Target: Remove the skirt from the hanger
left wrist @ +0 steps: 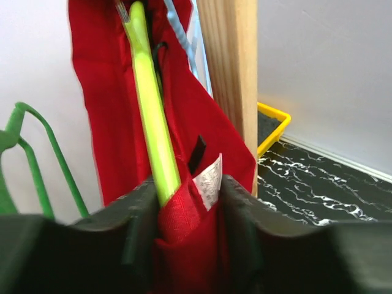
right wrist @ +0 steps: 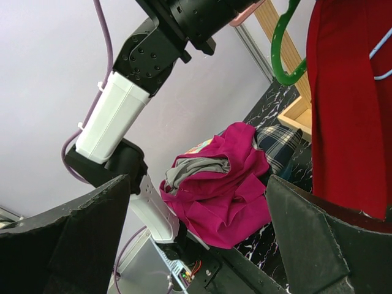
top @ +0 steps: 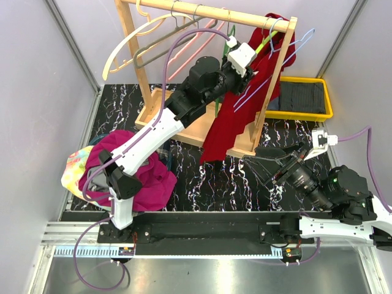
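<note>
Heap of magenta cloth (top: 142, 166) low and left of left gripper (left wrist: 188, 184), jaws narrowed, pinching fold of red fabric skirt (top: 228, 125) alongside lime-green plastic hanger (left wrist: 150, 110), skirt draped below gripper from pale wooden rail (top: 202, 12), right gripper (top: 265, 162) spread wide, empty, low at skirt's right.

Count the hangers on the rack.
7: yellow hanger, cream hanger, grey hanger, pink hanger at left; green hanger at the middle of the rack; yellow hanger holding the red skirt; blue hanger at the right end. More may hide behind the left arm.
</note>
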Controlling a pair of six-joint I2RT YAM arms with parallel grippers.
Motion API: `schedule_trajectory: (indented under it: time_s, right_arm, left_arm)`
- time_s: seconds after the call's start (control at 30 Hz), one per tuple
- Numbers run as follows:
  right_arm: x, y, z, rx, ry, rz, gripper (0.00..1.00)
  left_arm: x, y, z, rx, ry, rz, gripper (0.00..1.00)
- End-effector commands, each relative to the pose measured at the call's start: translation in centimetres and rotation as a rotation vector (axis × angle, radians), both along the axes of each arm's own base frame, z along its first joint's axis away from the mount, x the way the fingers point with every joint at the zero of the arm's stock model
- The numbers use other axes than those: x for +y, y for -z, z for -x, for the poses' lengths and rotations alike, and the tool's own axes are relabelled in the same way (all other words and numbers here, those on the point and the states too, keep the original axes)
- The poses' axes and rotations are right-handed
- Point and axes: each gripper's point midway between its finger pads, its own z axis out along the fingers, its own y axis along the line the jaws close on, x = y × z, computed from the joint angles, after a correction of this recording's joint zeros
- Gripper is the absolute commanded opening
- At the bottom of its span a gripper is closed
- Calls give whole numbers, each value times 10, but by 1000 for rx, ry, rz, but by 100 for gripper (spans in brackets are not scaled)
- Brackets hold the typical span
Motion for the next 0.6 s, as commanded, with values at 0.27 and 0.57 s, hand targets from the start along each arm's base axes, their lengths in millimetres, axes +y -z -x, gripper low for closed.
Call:
schedule_trajectory:
  time_s: [0.27, 0.57]
  right_arm:
    - [4, -7, 1, 4, -5, -20, 100]
    - [7, -6, 1, 10, -10, -21, 100]
  left_arm:
    - [25, -53, 16, -86, -24, 77, 55]
    - [33, -78, 14, -135, -59, 128, 63]
